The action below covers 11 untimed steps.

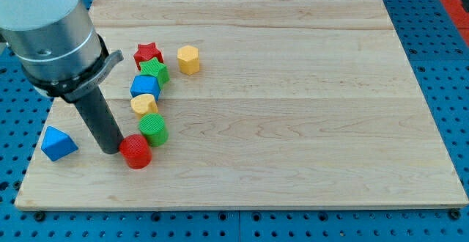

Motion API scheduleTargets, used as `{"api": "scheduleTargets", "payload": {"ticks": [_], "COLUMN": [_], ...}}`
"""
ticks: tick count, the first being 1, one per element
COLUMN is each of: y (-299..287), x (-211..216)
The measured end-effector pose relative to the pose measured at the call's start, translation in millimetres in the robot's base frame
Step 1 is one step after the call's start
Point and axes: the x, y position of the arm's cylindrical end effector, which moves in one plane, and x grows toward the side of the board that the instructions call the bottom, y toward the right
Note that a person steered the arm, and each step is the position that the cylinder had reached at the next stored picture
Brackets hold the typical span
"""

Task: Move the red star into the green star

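The red star [148,53] is seen touching the green star [154,70], just above it. Light, rigid and easily slid, it is best pushed on its upper edge. My tip [111,149], nothing held, rests well below, beside the red cylinder [135,152].

A pale wooden board [293,103] carries eight blocks at its left. A red star [148,53] touches a green star [154,70]; below run a blue block [145,87], yellow heart [143,104], green cylinder [154,129] and red cylinder [135,151]. A yellow hexagon [188,59] sits right of the stars; a blue triangle [58,143] lies far left.
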Motion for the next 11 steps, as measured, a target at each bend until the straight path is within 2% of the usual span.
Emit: {"api": "scheduleTargets", "payload": {"ticks": [1,3,5,7,8,9,11], "y": [-7.0,75.6,104.2,153.3,190.5,193.2,149.3], "x": [22.1,15.2,7.7,-36.6,-45.2,-57.5,-63.8]}}
